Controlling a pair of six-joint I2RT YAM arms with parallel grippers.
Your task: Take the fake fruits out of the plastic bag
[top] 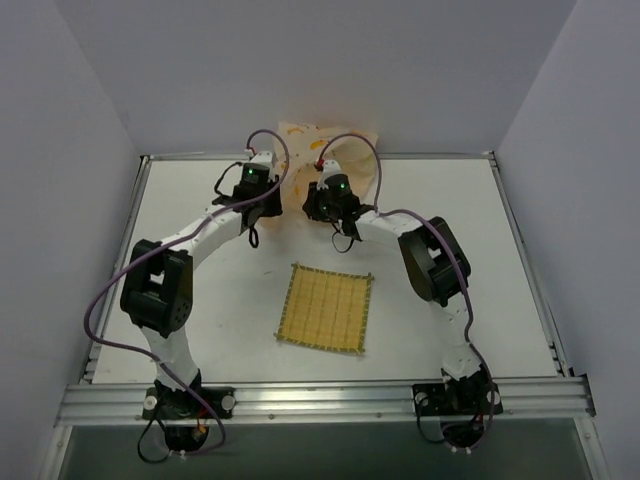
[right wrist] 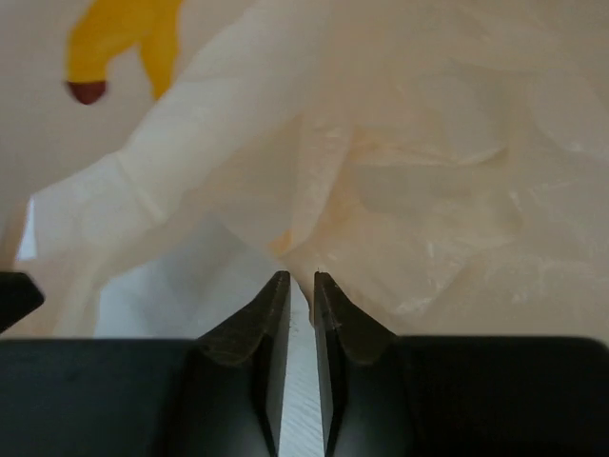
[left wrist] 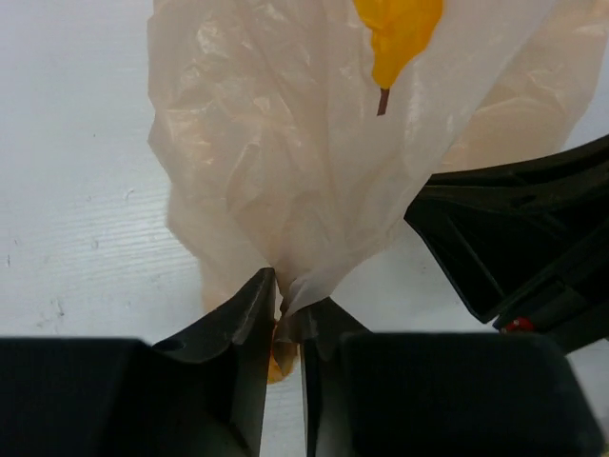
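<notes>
The plastic bag (top: 318,135) is pale peach with orange-yellow prints and stands bunched at the table's far edge against the back wall. My left gripper (top: 272,188) is shut on a gathered fold of the bag (left wrist: 285,171), pinched between its fingertips (left wrist: 257,305). My right gripper (top: 318,190) is just to its right, and its jaws are nearly together on the bag's edge (right wrist: 400,190), with a thin slit between them. Its black body shows in the left wrist view (left wrist: 514,238). The fake fruits are hidden; none shows in any view.
A square yellow woven mat (top: 325,307) lies flat on the white table (top: 470,260), nearer than the grippers. Grey walls close in the table on the left, right and back. A metal rail (top: 320,400) runs along the near edge.
</notes>
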